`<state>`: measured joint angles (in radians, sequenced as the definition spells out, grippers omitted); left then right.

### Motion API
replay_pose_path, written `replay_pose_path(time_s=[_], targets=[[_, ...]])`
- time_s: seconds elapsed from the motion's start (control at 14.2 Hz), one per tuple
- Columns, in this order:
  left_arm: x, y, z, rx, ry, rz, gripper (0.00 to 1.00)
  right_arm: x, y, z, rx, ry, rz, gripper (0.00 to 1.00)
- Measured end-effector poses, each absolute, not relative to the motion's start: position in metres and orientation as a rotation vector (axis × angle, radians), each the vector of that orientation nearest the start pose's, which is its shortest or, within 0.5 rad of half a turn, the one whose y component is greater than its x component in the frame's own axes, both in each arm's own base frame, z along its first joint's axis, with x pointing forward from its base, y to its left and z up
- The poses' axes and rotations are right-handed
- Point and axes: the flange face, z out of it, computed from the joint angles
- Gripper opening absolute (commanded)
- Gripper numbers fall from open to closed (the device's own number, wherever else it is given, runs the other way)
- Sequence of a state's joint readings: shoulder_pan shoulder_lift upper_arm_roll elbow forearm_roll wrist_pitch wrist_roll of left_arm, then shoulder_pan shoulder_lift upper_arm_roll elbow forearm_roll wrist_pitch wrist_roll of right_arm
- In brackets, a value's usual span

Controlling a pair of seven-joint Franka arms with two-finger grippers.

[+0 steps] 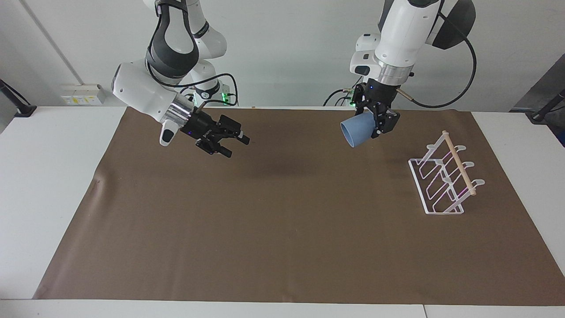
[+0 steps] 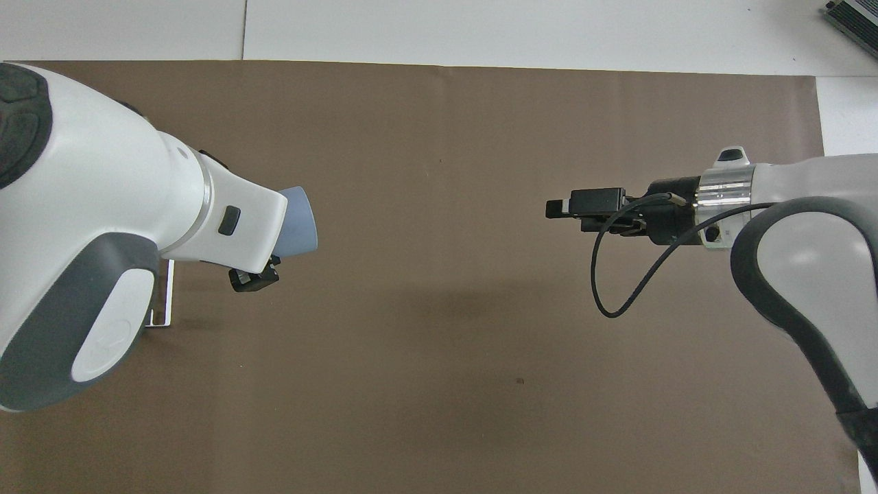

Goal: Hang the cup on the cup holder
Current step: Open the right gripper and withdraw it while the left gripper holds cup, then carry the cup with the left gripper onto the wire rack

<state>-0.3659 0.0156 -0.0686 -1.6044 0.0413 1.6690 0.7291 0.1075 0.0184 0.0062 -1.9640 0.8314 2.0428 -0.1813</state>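
Left gripper point(image 1: 378, 123): upper right of the facing view, raised over the brown mat point(image 1: 282, 229); its fingers are clamped on the base end of the cup.
Cup point(image 1: 356, 129): light blue, held in the air and tipped on its side, its open mouth toward the middle of the frame; in the overhead view it peeks out at middle left from under the left arm's wrist point(image 2: 299, 221).
Right gripper point(image 1: 233, 145): upper left of the facing view, over the mat, fingers spread wide, holding nothing.
Cup holder point(image 1: 445, 174): white wire rack with a wooden rod, standing on the mat at the right of the facing view, well apart from the cup.
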Motion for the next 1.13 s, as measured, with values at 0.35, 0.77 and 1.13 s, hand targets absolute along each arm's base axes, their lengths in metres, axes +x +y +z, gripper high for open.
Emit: replay_pose_path(time_s=[0.35,0.77,1.13], targets=[[0.504,-0.207,0.599,-2.357,1.596,0.141,0.0,0.564,0.083,0.472,-2.812,-0.145,-0.098,1.0],[0.494,-0.183,0.579,-2.168,1.503,0.292,0.0,0.569,0.053,0.514,-3.064,-0.198,-0.106,1.0],[0.513,-0.171,0.548,-1.872,1.512,0.449,0.0,0.562,0.027,0.59,-3.128,-0.062,-0.059,1.0]])
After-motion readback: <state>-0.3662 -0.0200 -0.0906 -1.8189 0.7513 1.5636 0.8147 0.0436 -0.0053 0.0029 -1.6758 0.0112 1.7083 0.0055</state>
